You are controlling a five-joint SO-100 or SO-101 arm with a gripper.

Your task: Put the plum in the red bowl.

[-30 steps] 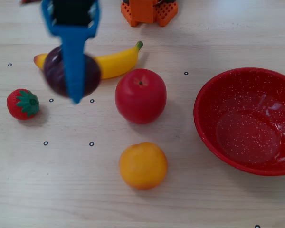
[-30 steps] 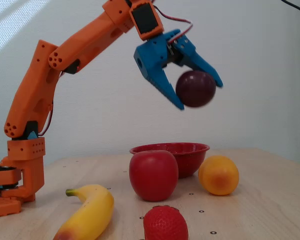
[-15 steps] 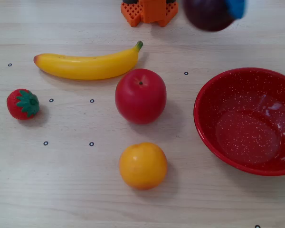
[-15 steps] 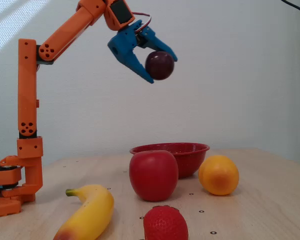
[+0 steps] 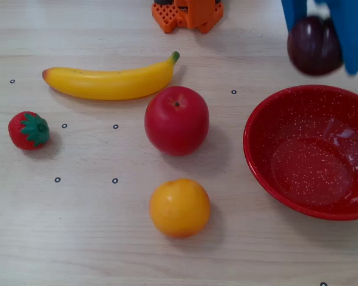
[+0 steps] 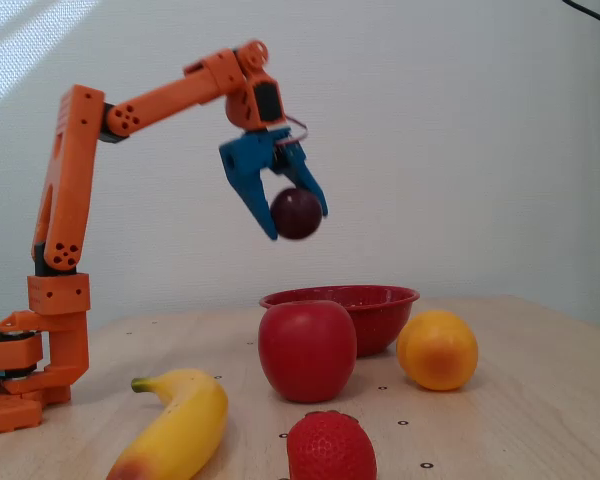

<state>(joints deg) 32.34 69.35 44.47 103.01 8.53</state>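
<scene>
On my top-down fixed view I read, left to right: strawberry (image 5: 28, 130), banana (image 5: 110, 81), red apple (image 5: 176, 120) with the orange (image 5: 179, 207) below it, then the red bowl (image 5: 310, 152). My blue gripper (image 5: 322, 47) is clamped on the plum (image 5: 313, 46), held in the air just past the bowl's far rim

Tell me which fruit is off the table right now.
The plum, dark purple, held in the blue tool above the table. The banana, apple, orange and strawberry all rest on the wood.
</scene>
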